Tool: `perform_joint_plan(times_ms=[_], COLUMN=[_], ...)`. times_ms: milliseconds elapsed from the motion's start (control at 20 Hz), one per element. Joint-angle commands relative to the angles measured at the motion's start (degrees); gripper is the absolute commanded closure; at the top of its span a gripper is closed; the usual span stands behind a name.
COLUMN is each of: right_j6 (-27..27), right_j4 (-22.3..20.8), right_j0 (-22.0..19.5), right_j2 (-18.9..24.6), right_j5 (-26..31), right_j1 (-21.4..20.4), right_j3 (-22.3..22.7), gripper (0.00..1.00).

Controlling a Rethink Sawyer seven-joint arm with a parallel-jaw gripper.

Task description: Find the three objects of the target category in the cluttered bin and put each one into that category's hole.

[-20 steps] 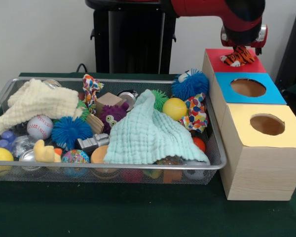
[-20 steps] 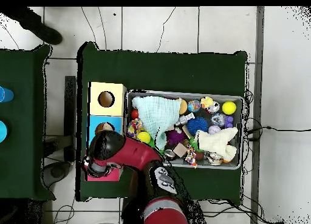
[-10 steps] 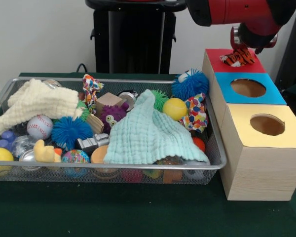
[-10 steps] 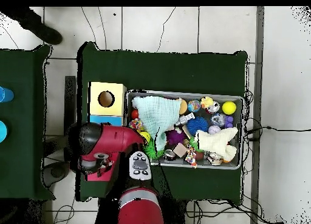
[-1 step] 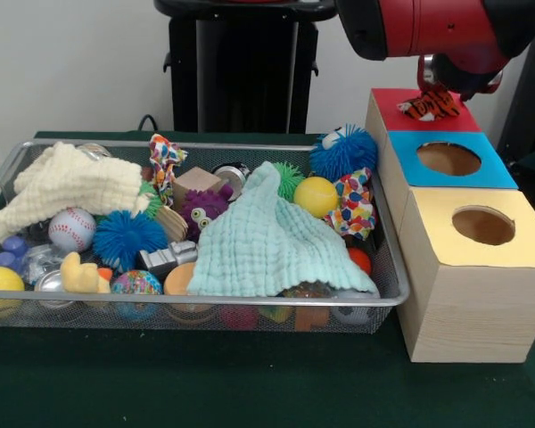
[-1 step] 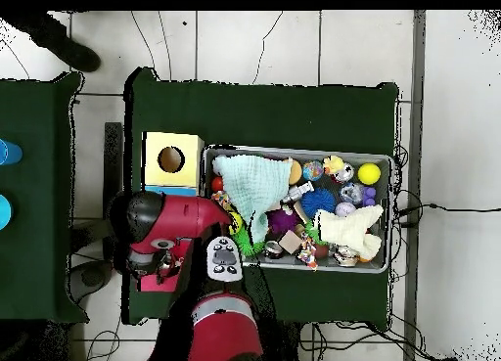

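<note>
The arm had been turned slightly over the red box [image 5: 425, 108].
The tiger toy [image 5: 431, 102] was resting beneath the pincer [image 5: 446, 87], at the drop step; its way into the hole was judged next.

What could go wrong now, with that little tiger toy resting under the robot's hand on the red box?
The tiger toy rests on the red box top, and the hole there is hidden by the toy and the arm, so its position cannot be checked. If it is off, the toy may stay on the lid or tumble off the box. A soft, floppy toy might also snag on the hole's edge. Whether the hand grips it firmly is unclear.
</note>
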Motion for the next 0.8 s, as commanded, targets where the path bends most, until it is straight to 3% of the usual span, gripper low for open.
perform_joint_plan(times_ms=[50, 800], right_j6=[6.41, 4.55], right_j4=[-10.4, -15.46], right_j0=[-7.89, -12.14], right_j2=[-4.28, -0.44], right_j5=[-46.73, -42.17], right_j1=[8.22, 6.91], right_j3=[-16.44, -17.54], gripper=[0.0, 0.0])
